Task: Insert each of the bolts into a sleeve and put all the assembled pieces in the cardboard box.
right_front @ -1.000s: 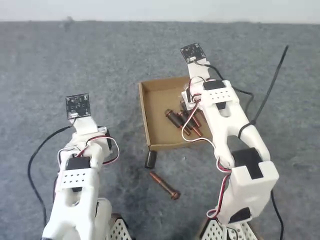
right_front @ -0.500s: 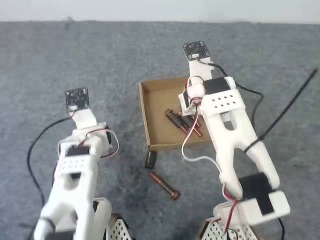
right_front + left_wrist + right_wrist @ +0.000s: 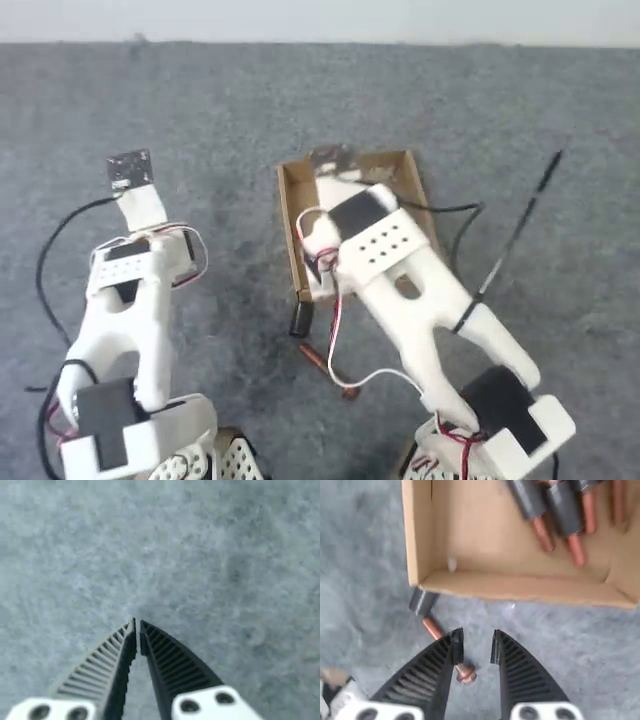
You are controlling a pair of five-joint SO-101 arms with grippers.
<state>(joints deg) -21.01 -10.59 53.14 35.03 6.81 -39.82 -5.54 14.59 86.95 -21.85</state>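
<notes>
Bolt [image 3: 434,630] and sleeve [image 3: 422,601] beside cardboard box [image 3: 520,587], right pincer [image 3: 476,635] just above.

The bench [image 3: 200,110] is speckled grey. The cardboard box [image 3: 415,535] is plain tan. The loose bolt [image 3: 434,629] is copper, the loose sleeve [image 3: 421,601] black. The 2 arms [image 3: 130,310] are white; the left gripper [image 3: 137,625] and right gripper [image 3: 476,642] are black with ribbed faces.

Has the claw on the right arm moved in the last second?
Yes. The right gripper has pulled back from over the inside of the cardboard box to just outside its near wall, over the loose bolt.
</notes>
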